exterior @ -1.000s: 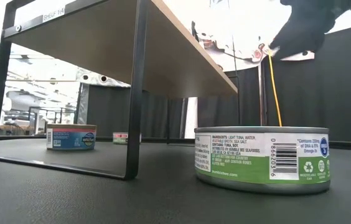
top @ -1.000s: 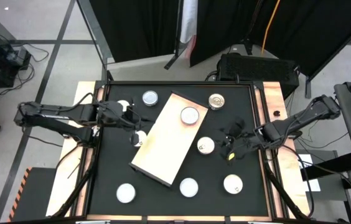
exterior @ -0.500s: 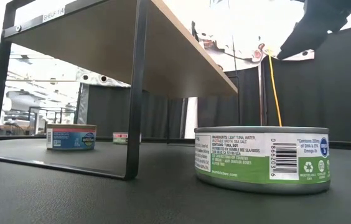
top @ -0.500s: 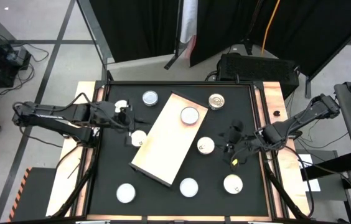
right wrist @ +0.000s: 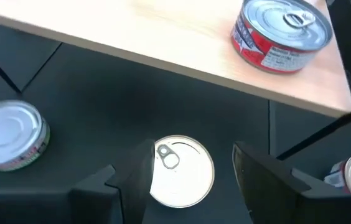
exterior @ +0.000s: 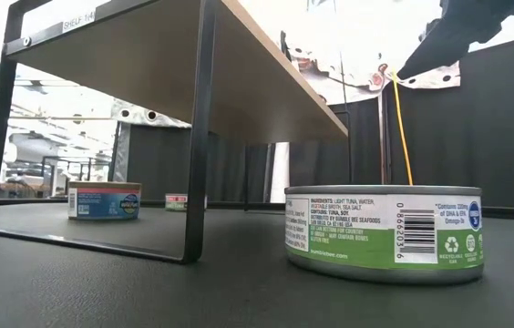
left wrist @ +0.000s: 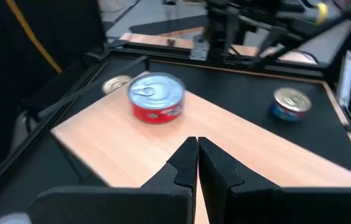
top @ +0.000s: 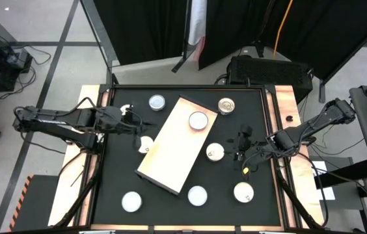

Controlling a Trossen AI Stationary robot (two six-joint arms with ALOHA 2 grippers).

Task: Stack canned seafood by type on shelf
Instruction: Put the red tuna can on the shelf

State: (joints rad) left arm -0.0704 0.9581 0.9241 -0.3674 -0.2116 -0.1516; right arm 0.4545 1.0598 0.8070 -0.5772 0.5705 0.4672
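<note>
Tins: one [top: 198, 120] on the shelf [top: 170, 151], eight on the tabletop [top: 170, 205].

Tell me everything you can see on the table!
shelf: one, pale wood, slanted across the middle of the table
red tin: one, silver lid, on the shelf
gold-topped tin: one, on the table at the far side
silver-lidded tins: seven, on the table around the shelf, one half hidden by the left arm
table: one, black
left hand: one, dark, shut, at the shelf's left side
right hand: one, dark, open, over a tin right of the shelf
</note>
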